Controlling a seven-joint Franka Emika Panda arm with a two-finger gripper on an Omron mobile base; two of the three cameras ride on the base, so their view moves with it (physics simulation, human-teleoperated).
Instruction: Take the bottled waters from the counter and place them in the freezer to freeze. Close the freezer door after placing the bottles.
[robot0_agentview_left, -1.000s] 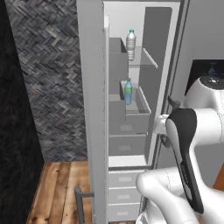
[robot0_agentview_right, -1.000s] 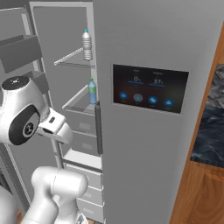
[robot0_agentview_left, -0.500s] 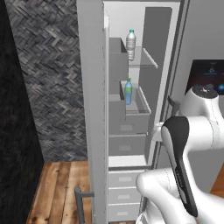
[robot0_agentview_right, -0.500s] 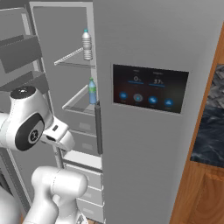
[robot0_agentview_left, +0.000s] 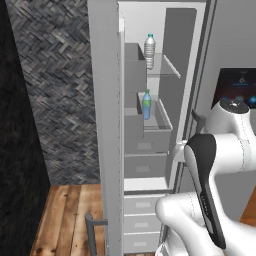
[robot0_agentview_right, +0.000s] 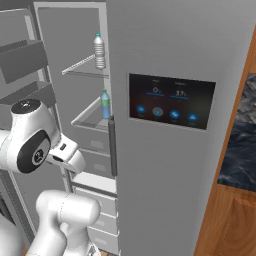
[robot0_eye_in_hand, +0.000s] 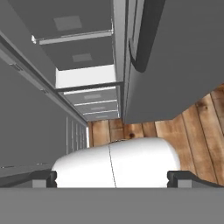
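1. Two bottled waters already stand inside the freezer (robot0_agentview_left: 150, 180): the whitish bottle (robot0_agentview_left: 149, 51) on the upper shelf (robot0_agentview_left: 167, 67), near its front edge, and the blue-tinted bottle (robot0_agentview_left: 146, 104) in the bin (robot0_agentview_left: 162, 122) below it, toward that bin's left side. The right base view shows the same pair, whitish bottle (robot0_agentview_right: 99, 51) above blue-tinted bottle (robot0_agentview_right: 105, 104).
2. So the placing part looks done, as far as I can judge.
3. What is left is the closing: the freezer door (robot0_agentview_left: 106, 125) stands swung wide open, its edge facing the left base camera, well apart from the compartment.
4. The gripper (robot0_eye_in_hand: 112, 177) hangs low in front of the drawers (robot0_eye_in_hand: 94, 103), pointing down toward the wooden floor (robot0_eye_in_hand: 192, 122). Its fingers sit far apart at the bottom corners of the hand view, so the claw is released and carries nothing.
5. Next, I'd expect the arm to get behind the door and push it shut.
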